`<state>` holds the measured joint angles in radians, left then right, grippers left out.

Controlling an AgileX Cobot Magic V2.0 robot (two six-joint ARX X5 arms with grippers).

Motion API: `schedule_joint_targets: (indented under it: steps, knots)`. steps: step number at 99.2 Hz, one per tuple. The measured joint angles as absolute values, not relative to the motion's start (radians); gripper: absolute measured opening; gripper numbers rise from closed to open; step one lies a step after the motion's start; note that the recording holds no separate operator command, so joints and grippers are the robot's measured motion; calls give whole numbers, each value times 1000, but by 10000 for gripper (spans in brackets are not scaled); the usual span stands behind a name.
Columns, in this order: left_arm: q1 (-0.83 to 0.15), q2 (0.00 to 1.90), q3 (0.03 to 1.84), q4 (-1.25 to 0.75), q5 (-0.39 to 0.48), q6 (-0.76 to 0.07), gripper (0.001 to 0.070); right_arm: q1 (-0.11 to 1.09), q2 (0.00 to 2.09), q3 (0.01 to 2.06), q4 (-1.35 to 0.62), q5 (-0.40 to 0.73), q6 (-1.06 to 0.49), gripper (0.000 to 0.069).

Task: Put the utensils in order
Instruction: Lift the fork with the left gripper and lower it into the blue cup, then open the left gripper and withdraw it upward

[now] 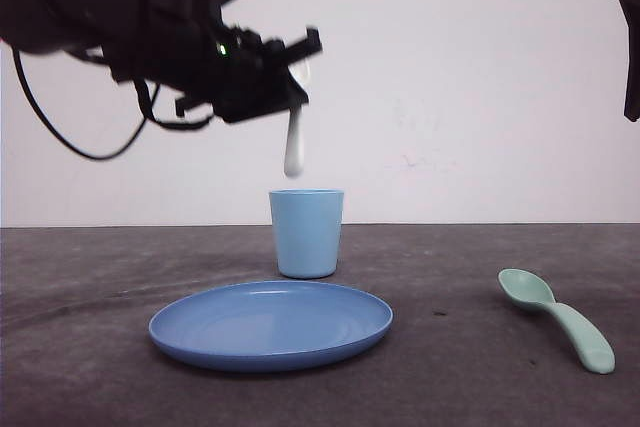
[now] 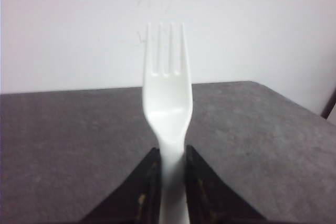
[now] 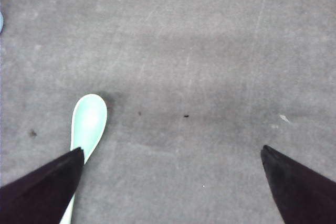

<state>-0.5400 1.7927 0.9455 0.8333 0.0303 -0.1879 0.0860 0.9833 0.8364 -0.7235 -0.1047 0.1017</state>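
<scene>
The left gripper (image 1: 290, 87) is held high above the table (image 1: 80, 367), closed on the handle of the white fork (image 1: 294, 152), which hangs directly over the light blue cup (image 1: 306, 232). In the left wrist view, the fork (image 2: 168, 98) is seen pinched between both fingers (image 2: 142, 192). The blue plate (image 1: 270, 325) lies before the cup. The mint-green spoon (image 1: 560, 319) rests near the table's right edge. The right gripper (image 3: 170, 182) is spread wide and empty, the spoon's bowl (image 3: 88, 124) just beside one finger.
</scene>
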Motion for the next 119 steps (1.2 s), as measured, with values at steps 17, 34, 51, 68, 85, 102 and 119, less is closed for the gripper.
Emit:
schedule_joint_targets:
  steps: [17, 34, 51, 68, 85, 102, 119]
  knots:
    - [-543, 1876, 945, 917, 30, -187, 43, 86, 983, 836, -736, -105, 104, 680]
    - [-543, 1932, 945, 913, 30, -176, 43, 86, 983, 836, -745, -105, 105, 680]
    - [-546, 1938, 945, 915, 30, -176, 43, 86, 983, 836, -745, -105, 105, 680]
    - [-548, 1939, 945, 916, 31, -175, 49, 86, 983, 836, -745, -104, 105, 680]
    - [-548, 1938, 945, 918, 30, -175, 160, 86, 983, 836, -744, -104, 105, 680]
    - [-548, 1938, 945, 923, 30, -176, 231, 86, 983, 836, -741, -104, 105, 680]
    - [-548, 1913, 945, 903, 30, -176, 236, 86, 983, 836, -732, -105, 101, 680]
